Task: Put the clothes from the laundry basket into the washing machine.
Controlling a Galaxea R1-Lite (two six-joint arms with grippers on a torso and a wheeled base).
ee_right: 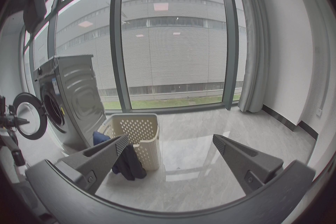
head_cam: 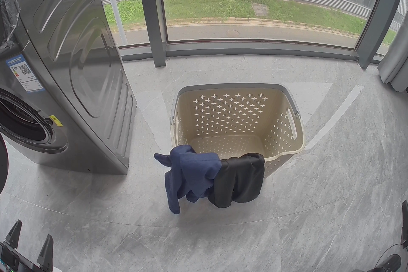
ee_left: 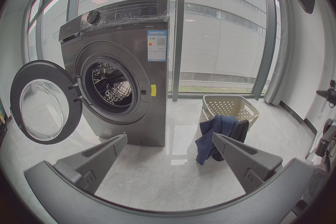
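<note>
Left gripper (ee_left: 168,137) is held low, well short of the washing machine (ee_left: 155,119), with fingers spread wide and nothing gripped. Right gripper (ee_right: 169,137) is likewise spread, apart from the laundry basket (ee_right: 140,130). A blue garment (head_cam: 189,173) and a black garment (head_cam: 238,179) are draped side by side over the basket's near rim. In the left wrist view the machine door (ee_left: 43,102) is seen swung open, with the drum (ee_left: 112,84) exposed.

Laundry corner indoors: washing machine (ee_left: 119,74) on grey tile floor (head_cam: 323,209) beside tall windows (ee_right: 175,42).
</note>
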